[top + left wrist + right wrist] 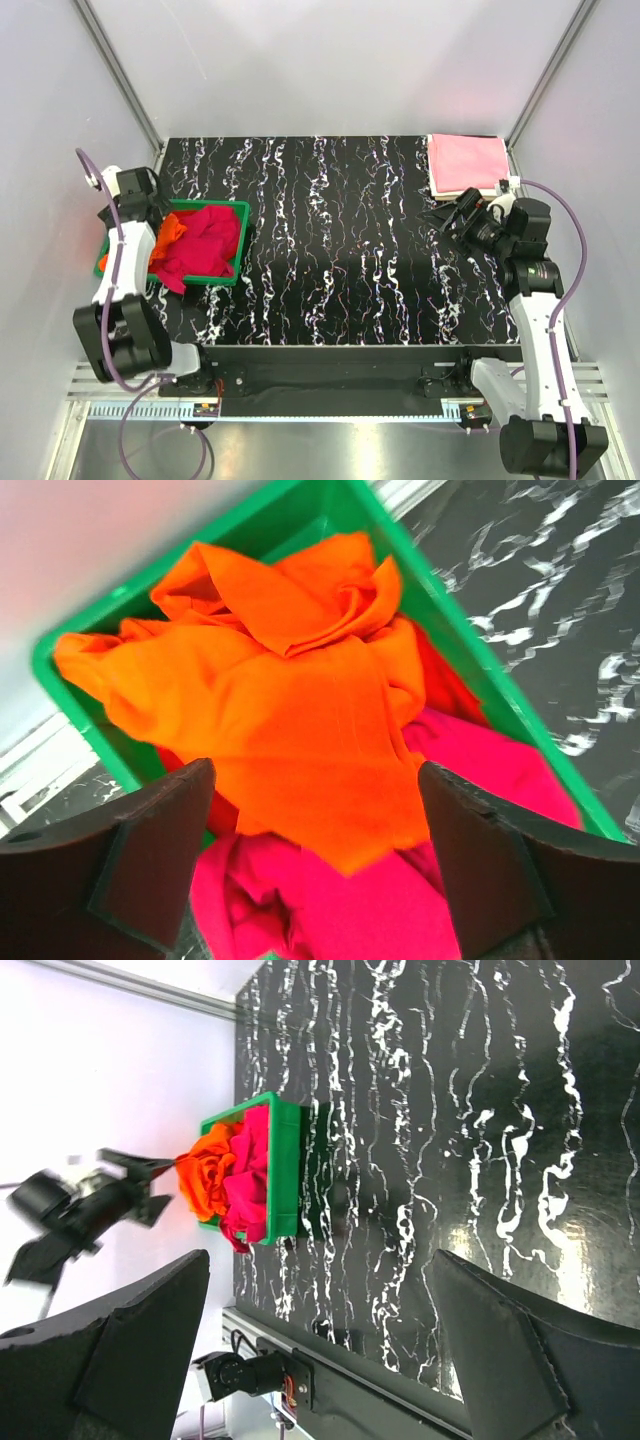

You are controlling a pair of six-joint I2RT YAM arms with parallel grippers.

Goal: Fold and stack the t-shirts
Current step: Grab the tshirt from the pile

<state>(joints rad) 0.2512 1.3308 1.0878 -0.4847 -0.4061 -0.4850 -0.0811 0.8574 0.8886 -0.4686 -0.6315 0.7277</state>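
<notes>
A green bin (243,240) at the table's left holds a crumpled orange t-shirt (290,690) on top of a crimson-magenta one (205,243), also in the left wrist view (400,900). A strip of red cloth (445,680) shows under the orange. A folded pink t-shirt (467,163) lies at the far right corner on something cream-white. My left gripper (315,865) is open and empty, hovering just above the orange shirt. My right gripper (447,222) is open and empty above the table, below the pink shirt. The bin also shows in the right wrist view (285,1170).
The black marbled table (350,250) spreads between the bin and the pink stack. White walls and metal posts close the sides and back. The left arm (80,1210) shows in the right wrist view beside the bin.
</notes>
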